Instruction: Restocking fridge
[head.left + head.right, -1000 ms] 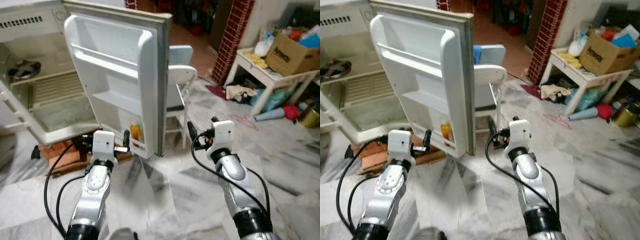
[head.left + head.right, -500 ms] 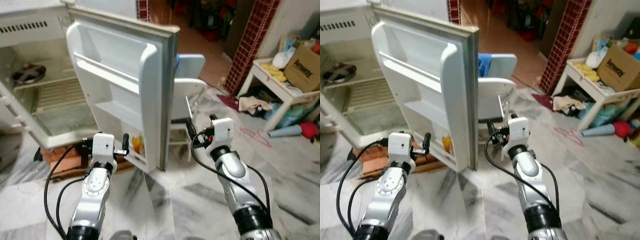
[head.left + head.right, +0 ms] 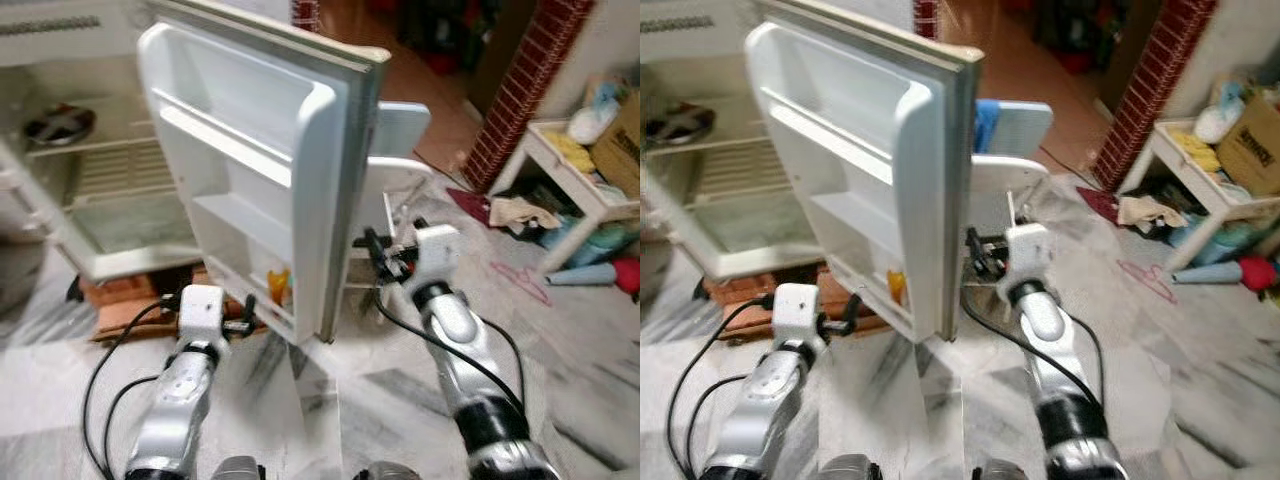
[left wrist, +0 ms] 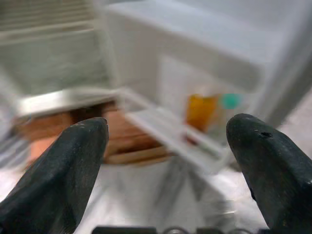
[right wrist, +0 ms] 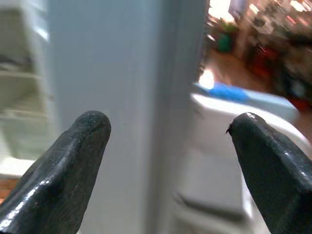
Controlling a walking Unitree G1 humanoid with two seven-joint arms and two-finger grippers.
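The white fridge point(image 3: 110, 200) stands with its door point(image 3: 250, 170) swung wide. An orange bottle point(image 3: 277, 285) sits on the door's bottom shelf beside something teal-capped point(image 4: 229, 101). My left gripper point(image 3: 240, 318) is low in front of that shelf, open, with nothing between its fingers point(image 4: 63, 170). My right gripper point(image 3: 375, 255) is open at the door's outer edge, and its wrist view looks along that edge point(image 5: 146, 97). A dark bowl point(image 3: 55, 125) rests on the upper shelf inside.
A white plastic chair point(image 3: 400, 170) with a blue cloth point(image 3: 985, 120) stands right behind the door. The fridge rests on bricks and boards point(image 3: 130, 305). At right are a brick pillar point(image 3: 525, 90), a cluttered white table point(image 3: 565, 170) and a red hanger point(image 3: 520, 280) on the marble floor.
The whole view has shifted closer to the fridge. My right gripper has come left up to the door's outer edge. The left gripper sits lower in view; both stay open.
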